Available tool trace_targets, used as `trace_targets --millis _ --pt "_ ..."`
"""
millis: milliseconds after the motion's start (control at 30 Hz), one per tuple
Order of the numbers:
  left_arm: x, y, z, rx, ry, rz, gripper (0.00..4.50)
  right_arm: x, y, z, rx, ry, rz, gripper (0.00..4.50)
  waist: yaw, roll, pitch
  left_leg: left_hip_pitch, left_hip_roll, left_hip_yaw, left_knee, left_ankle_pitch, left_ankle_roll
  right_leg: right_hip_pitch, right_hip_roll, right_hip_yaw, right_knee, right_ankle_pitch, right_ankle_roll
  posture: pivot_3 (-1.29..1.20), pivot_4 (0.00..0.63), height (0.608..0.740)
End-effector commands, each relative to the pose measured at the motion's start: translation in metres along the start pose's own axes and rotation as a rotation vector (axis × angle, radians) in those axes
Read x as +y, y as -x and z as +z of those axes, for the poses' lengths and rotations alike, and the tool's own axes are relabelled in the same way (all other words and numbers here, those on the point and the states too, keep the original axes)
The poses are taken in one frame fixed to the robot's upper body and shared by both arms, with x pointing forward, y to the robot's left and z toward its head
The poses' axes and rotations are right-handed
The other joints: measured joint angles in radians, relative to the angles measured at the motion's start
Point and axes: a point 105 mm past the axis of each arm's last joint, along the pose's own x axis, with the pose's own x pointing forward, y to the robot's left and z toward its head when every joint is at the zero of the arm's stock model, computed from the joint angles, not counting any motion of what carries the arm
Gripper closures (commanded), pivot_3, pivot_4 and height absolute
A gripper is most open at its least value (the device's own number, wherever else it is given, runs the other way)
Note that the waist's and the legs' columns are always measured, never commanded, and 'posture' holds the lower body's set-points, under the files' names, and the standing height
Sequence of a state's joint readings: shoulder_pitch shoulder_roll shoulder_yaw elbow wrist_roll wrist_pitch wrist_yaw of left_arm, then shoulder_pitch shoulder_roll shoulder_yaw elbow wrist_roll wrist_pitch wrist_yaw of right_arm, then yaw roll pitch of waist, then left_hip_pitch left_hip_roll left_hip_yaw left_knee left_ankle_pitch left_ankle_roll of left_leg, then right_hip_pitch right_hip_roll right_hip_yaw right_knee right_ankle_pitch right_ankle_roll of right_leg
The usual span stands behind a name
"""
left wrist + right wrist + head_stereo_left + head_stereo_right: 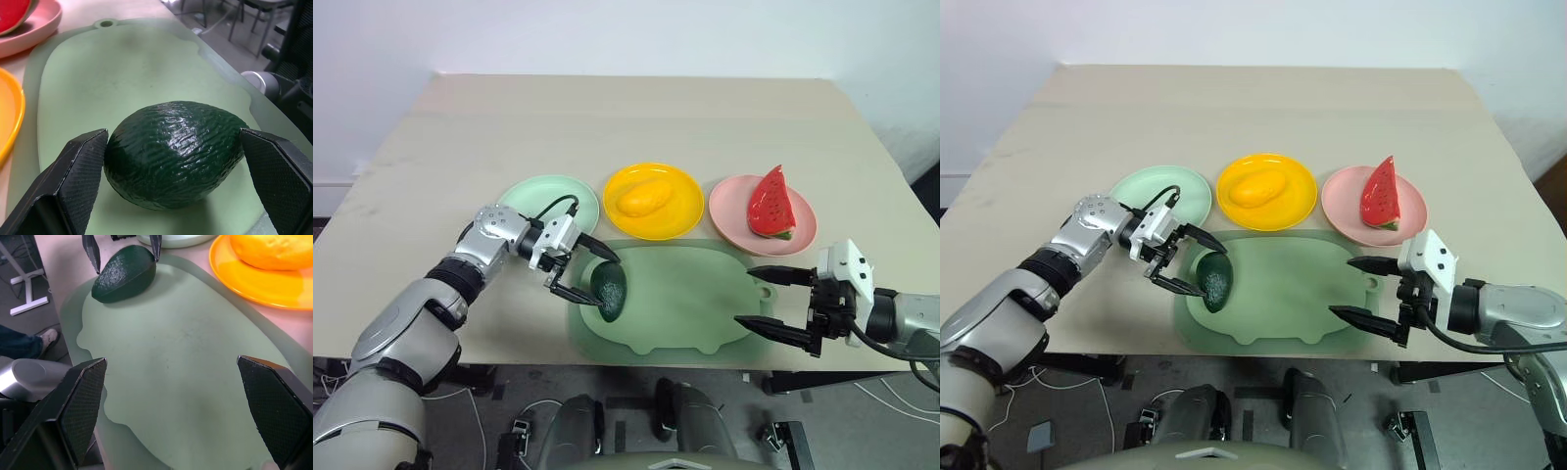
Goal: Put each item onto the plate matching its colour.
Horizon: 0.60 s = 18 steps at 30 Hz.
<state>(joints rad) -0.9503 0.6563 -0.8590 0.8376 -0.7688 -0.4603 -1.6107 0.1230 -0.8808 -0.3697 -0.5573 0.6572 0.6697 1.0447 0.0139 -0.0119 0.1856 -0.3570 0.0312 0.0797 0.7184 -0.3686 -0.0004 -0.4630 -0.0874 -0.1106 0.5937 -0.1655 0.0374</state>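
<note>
Now | left gripper (591, 273) spread wide, fingers either side of avocado (608, 290), not clamped | right gripper (766, 302) spread wide, empty, over cutting board (695, 304)

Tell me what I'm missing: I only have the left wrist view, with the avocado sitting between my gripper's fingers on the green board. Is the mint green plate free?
Observer: Yes, the mint green plate holds nothing; it sits just behind the left gripper.
Operator: Are the other two items sorted?
Observer: The mango lies on the yellow plate.
Operator: And the watermelon?
Observer: The watermelon wedge stands on the pink plate.
Operator: Where is the right gripper?
Observer: The right gripper hangs open over the cutting board's right end, away from the avocado.
</note>
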Motion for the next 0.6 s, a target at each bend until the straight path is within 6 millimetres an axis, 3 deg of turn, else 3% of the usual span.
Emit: trace_targets --millis 33,600 --pt "0.0 0.002 0.002 0.009 -0.021 -0.015 0.0 0.002 0.004 0.01 -0.025 0.037 -0.012 0.02 0.0 -0.001 0.0 0.0 0.0 0.0 0.0 0.0 0.0 0.0 0.0 0.0 0.0 0.0 0.0 0.0 0.15 0.733" --pt "-0.01 0.028 -0.005 0.01 -0.021 0.094 0.0 -0.001 -0.005 0.013 -0.034 0.024 0.018 0.02 0.001 -0.002 0.001 0.0 0.0 0.0 0.0 0.0 0.0 0.0 0.0 0.0 0.0 0.0 0.0 0.0 0.15 0.733"
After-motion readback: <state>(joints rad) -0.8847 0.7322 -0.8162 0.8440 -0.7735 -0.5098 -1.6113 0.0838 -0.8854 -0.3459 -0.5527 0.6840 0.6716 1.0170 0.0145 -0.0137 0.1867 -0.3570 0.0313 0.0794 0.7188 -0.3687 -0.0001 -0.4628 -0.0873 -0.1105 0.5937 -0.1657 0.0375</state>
